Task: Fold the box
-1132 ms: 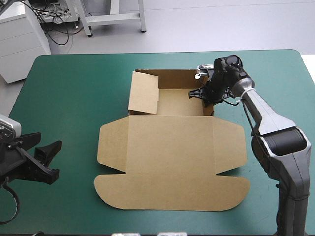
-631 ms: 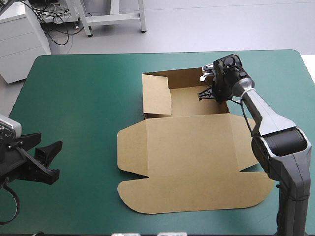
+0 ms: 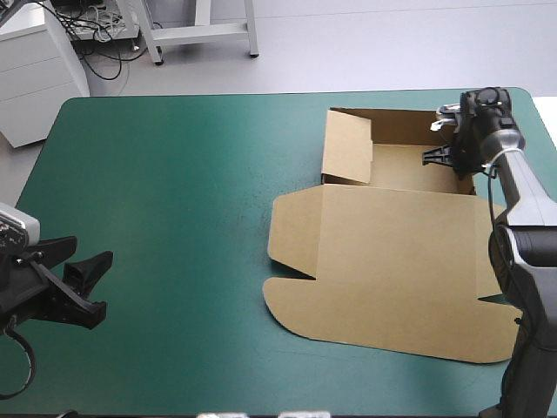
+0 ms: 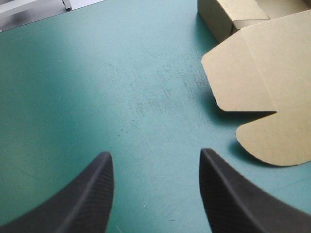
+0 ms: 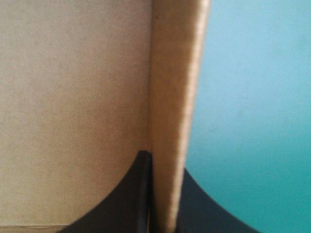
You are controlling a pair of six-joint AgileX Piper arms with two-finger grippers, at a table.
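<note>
right gripper pinched on the box wall, left gripper spread over bare cover

and here it is: the box (image 3: 392, 261), over on the right half of the table (image 3: 174, 113), brown board, matte and fibrous. only half built. raised at the far end into a shallow open tray with straight upright walls, one square flap leaning inward at the tray's left end. laid out flat on the near side as a wide lid, with rounded corners and notched side tabs, reaching close to the table's right edge.

up at the tray's right wall, the right gripper (image 3: 448, 157), black fingers pressed all but together on the board. seen up close from the right wrist: one finger inside the tray, one outside, and the wall's pale raw edge rising straight ahead from between them.

down by the near left corner, the left gripper (image 3: 91, 283), well apart from the box. spread wide, two curved fins with a fine woven sheen, nothing between them but teal-green cover (image 4: 97, 73), smooth with faint scuffs. ahead and off to one side, the lid's rounded corner and notch.
</note>
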